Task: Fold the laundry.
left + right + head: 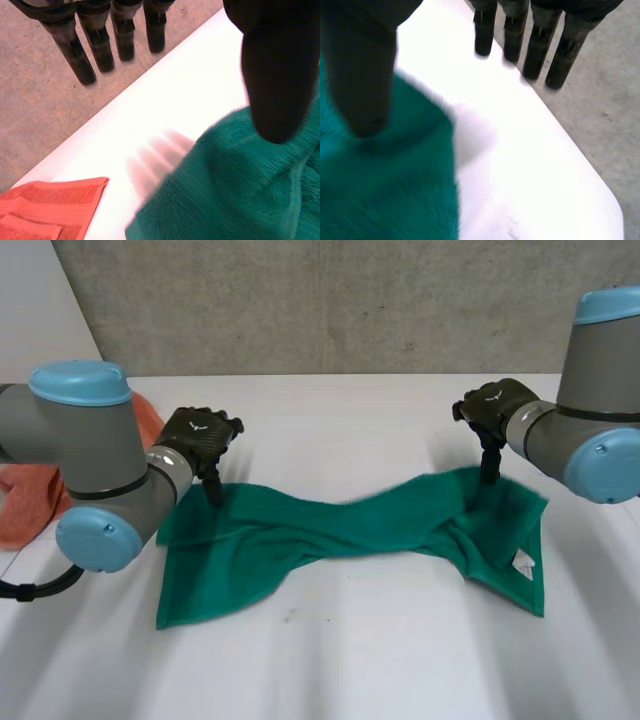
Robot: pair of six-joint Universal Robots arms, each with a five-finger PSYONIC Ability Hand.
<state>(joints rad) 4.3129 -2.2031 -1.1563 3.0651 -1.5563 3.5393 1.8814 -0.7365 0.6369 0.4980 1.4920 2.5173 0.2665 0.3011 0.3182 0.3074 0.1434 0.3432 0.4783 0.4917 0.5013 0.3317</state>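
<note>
Head view: green towel (340, 530) stretches side to side, apparently twisted midway.

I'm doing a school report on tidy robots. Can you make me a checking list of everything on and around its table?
Surface: white table, both towels lie on it.
Job's things: green towel, spread wide and bunched in the middle; orange towel, folded, at the left edge.
Clutter: nothing seen.
Hands: left hand at the green towel's far left corner, fingers straight, thumb over the cloth; right hand likewise at the far right corner.
Cables: nothing seen across the towels.
Surroundings: grey wall behind.
</note>
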